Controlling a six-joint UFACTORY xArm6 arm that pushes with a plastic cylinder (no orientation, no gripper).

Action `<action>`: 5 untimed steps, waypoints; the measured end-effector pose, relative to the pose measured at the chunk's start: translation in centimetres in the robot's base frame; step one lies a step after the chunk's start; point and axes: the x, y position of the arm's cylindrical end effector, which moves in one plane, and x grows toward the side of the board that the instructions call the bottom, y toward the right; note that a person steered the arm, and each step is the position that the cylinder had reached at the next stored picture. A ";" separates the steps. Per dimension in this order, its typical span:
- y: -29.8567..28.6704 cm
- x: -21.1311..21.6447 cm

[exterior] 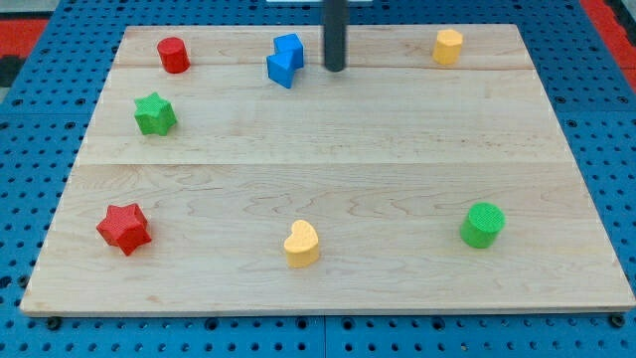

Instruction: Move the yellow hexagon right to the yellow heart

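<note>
The yellow hexagon [448, 46] sits near the view's top right of the wooden board [328, 129]. The yellow heart [301, 244] lies near the view's bottom middle. My tip [335, 69] is near the view's top middle, just right of the blue block [285, 59] and well left of the yellow hexagon. It touches no block.
A red cylinder [173, 55] is at the top left, a green star [155, 114] below it, a red star [124, 228] at the bottom left, and a green cylinder [482, 224] at the bottom right. Blue pegboard surrounds the board.
</note>
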 end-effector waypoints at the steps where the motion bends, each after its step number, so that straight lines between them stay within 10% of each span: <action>1: 1.4 -4.0; 5: 12.7 -5.6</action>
